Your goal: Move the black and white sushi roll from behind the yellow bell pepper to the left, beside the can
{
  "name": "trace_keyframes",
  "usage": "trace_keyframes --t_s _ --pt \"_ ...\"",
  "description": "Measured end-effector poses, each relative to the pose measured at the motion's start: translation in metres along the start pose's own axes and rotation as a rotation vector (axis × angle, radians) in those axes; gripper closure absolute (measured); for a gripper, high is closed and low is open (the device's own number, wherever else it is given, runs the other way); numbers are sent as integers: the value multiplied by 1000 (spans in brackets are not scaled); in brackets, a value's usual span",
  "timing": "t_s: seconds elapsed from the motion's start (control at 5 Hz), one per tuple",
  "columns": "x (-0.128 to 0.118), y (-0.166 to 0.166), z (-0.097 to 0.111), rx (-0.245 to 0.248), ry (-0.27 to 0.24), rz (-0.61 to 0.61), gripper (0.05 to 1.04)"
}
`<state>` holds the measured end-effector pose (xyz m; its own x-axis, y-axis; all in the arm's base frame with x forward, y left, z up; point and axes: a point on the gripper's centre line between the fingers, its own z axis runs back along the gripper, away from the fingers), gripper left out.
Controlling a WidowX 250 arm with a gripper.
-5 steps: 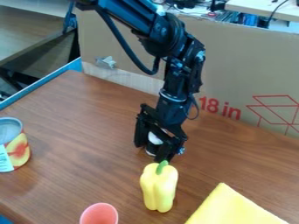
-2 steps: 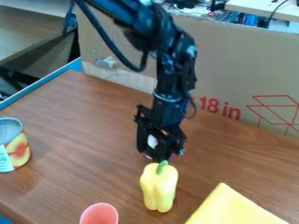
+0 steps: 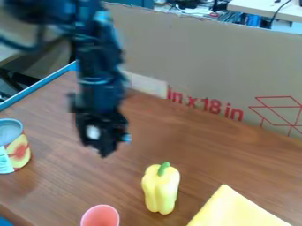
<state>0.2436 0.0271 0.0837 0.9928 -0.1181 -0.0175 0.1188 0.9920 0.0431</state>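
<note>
The jaws of the robot arm (image 3: pixel 99 84) appear clenched around a small white object (image 3: pixel 92 132), mostly hidden, above the worktop (image 3: pixel 53 185) between the peach can (image 3: pixel 19 152) and the yellow bell pepper (image 3: pixel 159 190). If the unseen hold is shallow or off-centre, a quick swing could shake it loose; lowering too early or too steeply could topple the pepper or the pink cup (image 3: pixel 100 216).
</note>
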Motion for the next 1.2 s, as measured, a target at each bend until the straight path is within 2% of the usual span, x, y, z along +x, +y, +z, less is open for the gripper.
trace_keyframes --t_s 0.2,0.4,0.6,0.8,1.0,1.2 --pt "-51 35 -19 27 137 116 486" --pt "-84 53 -30 -7 200 217 486" --pt "-78 55 -36 -21 133 179 486" --pt "-73 53 -53 -29 161 165 486" --pt "-65 49 -70 -7 130 134 488" --pt "-62 51 -72 -10 125 137 488"
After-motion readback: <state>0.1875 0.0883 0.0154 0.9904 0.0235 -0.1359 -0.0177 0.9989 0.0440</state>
